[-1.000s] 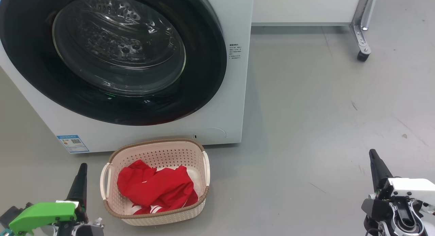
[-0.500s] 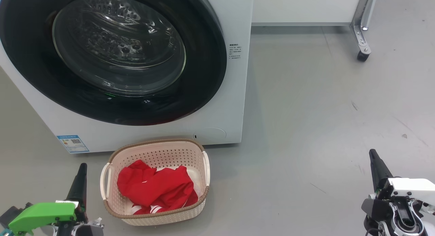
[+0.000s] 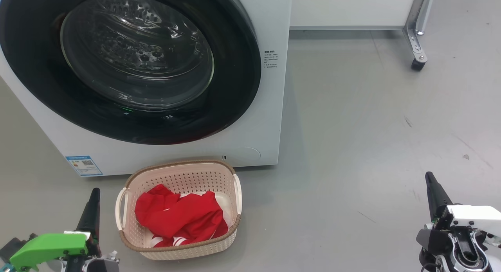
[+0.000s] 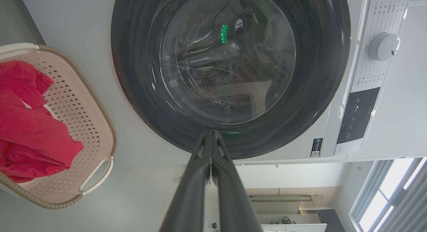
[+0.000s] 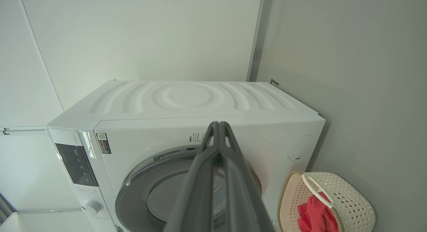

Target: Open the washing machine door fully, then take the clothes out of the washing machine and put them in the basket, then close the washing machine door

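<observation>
Washing machine [image 3: 270, 119] door [image 3: 238, 84] is shut, flush against the white front, with the steel drum visible through the glass. Basket [image 3: 184, 176] sits on the grey floor [image 3: 352, 146] just in front of the machine, below the door. Red clothes [image 3: 180, 217] lie bunched inside the basket, white stripes at the near edge. Left gripper [image 3: 95, 193] is low, just left of the basket, fingers pressed together, holding nothing. Right gripper [image 3: 429, 176] is well off to the right over bare floor, also closed and empty. Metal leg with a caster [image 3: 418, 41] at top right.
</observation>
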Available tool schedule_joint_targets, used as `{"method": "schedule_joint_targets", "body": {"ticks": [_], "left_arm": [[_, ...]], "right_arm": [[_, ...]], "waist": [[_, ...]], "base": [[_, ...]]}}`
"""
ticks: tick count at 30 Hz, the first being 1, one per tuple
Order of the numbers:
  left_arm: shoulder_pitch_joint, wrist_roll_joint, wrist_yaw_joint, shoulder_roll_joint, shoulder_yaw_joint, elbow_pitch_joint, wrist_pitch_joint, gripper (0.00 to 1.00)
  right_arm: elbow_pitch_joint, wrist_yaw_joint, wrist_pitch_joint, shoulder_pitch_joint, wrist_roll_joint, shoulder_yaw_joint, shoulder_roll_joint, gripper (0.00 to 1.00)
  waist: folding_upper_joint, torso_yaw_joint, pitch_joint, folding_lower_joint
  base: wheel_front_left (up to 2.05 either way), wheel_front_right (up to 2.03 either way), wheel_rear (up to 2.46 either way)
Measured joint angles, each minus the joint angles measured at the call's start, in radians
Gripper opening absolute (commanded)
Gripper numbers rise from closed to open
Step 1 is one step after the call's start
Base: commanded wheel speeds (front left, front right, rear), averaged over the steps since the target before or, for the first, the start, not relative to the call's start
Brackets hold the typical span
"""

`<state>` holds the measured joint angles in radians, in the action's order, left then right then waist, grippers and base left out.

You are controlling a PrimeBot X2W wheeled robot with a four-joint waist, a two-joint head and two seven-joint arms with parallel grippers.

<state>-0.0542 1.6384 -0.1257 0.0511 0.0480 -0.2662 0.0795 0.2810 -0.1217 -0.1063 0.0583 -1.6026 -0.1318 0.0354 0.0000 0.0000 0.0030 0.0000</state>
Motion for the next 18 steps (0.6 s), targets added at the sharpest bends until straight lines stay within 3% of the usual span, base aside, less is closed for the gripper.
{"method": "schedule_joint_targets", "body": {"ticks": [18], "left_arm": [[0.0,0.0,0.0,0.0,0.001,0.0,0.0,0.0]], "right_arm": [[0.0,0.0,0.0,0.0,0.0,0.0,0.0,0.0]], "waist": [[0.0,0.0,0.0,0.0]], "base": [[0.0,0.0,0.0]]}}
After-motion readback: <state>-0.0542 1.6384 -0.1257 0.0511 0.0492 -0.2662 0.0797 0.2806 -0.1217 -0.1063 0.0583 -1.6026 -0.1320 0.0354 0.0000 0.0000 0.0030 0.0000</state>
